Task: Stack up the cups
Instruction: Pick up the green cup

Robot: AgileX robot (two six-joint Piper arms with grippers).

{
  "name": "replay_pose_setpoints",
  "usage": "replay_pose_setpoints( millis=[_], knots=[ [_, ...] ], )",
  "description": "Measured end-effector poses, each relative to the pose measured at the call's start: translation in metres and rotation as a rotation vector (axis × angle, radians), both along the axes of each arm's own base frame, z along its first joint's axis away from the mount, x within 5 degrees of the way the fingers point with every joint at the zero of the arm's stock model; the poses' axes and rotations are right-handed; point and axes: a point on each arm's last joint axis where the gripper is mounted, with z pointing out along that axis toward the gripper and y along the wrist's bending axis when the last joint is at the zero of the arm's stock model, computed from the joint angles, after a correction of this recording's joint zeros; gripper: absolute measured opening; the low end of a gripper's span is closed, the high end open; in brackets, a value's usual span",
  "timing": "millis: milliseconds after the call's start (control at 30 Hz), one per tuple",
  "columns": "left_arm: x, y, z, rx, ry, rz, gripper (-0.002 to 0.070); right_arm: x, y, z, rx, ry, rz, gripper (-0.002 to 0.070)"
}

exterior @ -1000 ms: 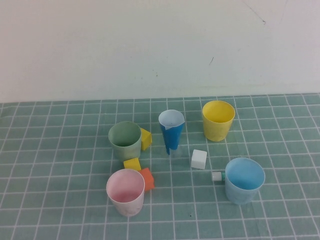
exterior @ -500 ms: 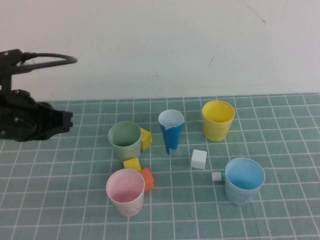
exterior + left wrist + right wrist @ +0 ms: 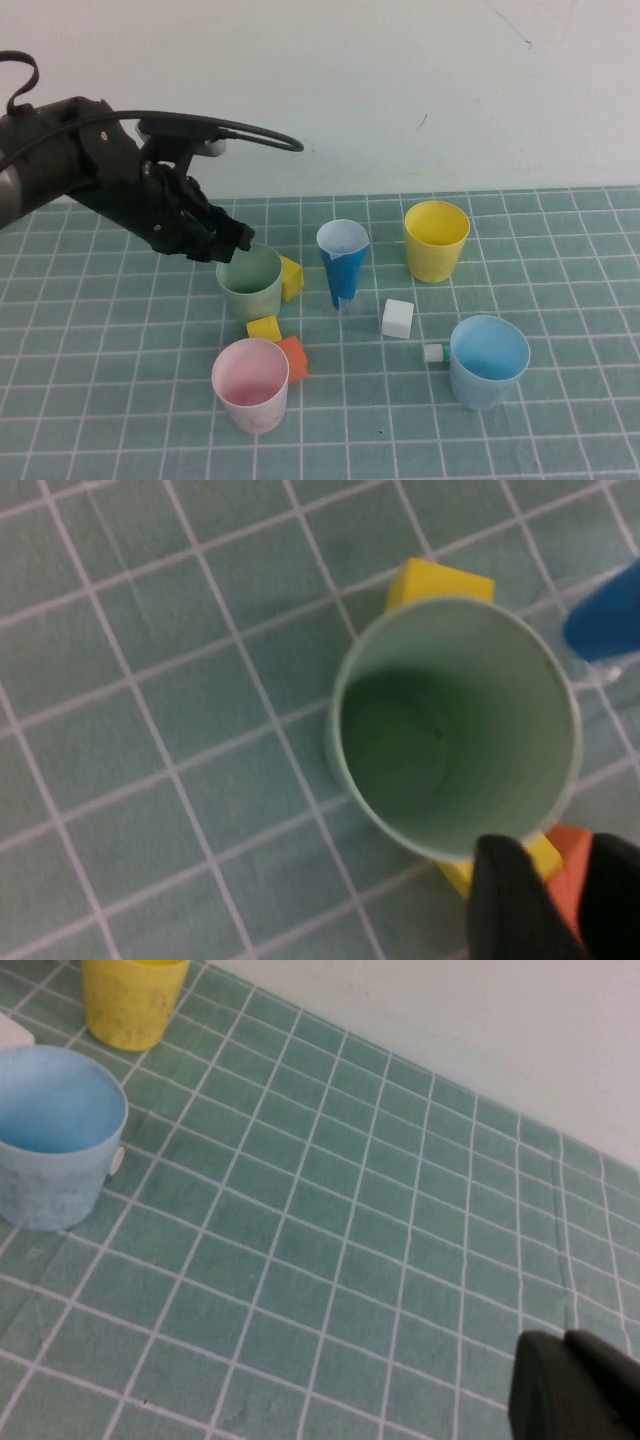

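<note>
Black left tool hovers over green cup; right tool unseen.

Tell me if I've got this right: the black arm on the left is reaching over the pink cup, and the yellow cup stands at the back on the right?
Not quite. In the high view the left end effector hovers at the rim of the green cup, not the pink cup, which stands nearer the front, untouched. The yellow cup does stand at the back right. The right end effector shows only in its own wrist view.

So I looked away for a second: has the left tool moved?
Yes. The left tool has swung in from the table's left edge to the green cup's rim. The right tool stays parked off to the right.
</note>
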Motion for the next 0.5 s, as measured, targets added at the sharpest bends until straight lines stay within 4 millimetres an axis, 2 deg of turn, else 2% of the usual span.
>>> replay_pose_setpoints(
  millis=[100, 200, 367, 500],
  knots=[
    [0.016, -0.002, -0.008, 0.012, -0.02, 0.008, 0.033, 0.0, 0.0, 0.0, -0.004, -0.001, 0.002, -0.0003],
    [0.029, -0.004, -0.017, 0.015, -0.042, 0.018, 0.0455, 0.0, 0.0, 0.0, -0.006, -0.003, 0.003, -0.0003],
    [0.045, -0.005, -0.048, 0.043, -0.048, 0.033, 0.0501, 0.0, 0.0, 0.0, -0.005, -0.003, 0.003, -0.0003],
    [0.05, -0.006, -0.071, 0.056, -0.007, 0.036, 0.047, 0.0, 0.0, 0.0, -0.006, -0.005, 0.003, -0.0003]
  ],
)
